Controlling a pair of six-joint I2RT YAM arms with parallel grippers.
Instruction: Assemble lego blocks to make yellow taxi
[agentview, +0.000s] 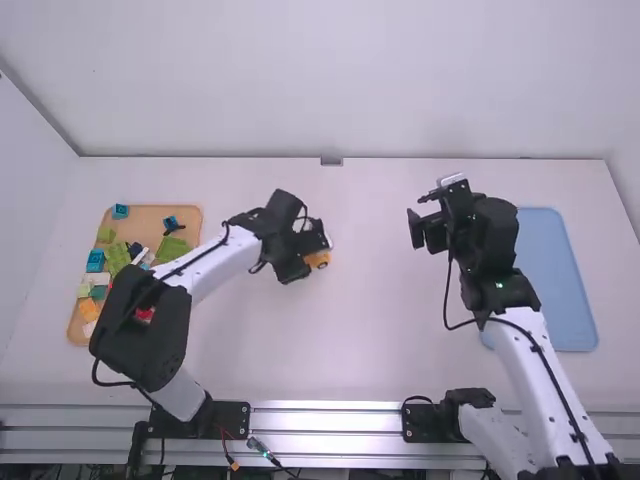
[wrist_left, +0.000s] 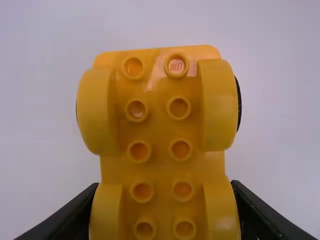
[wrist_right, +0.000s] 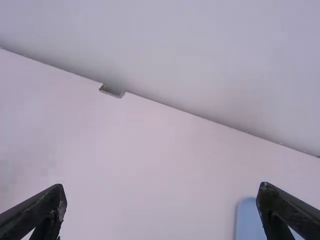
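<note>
The left gripper (agentview: 314, 257) has two jaws pinching one yellow car bottom (agentview: 319, 260), mid-frame. The right gripper (agentview: 424, 222) has two jaws spread wide. One block tray (agentview: 148, 217) sits left, one blue tray (agentview: 560, 280) right.

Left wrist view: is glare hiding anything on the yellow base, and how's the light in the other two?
Left wrist view: pale glare by the top pair of studs on the yellow base, though both can be made out; high view: bright shine along the metal rail; right wrist view: soft grey shade at the left edge of the table, no hard shadow.
</note>
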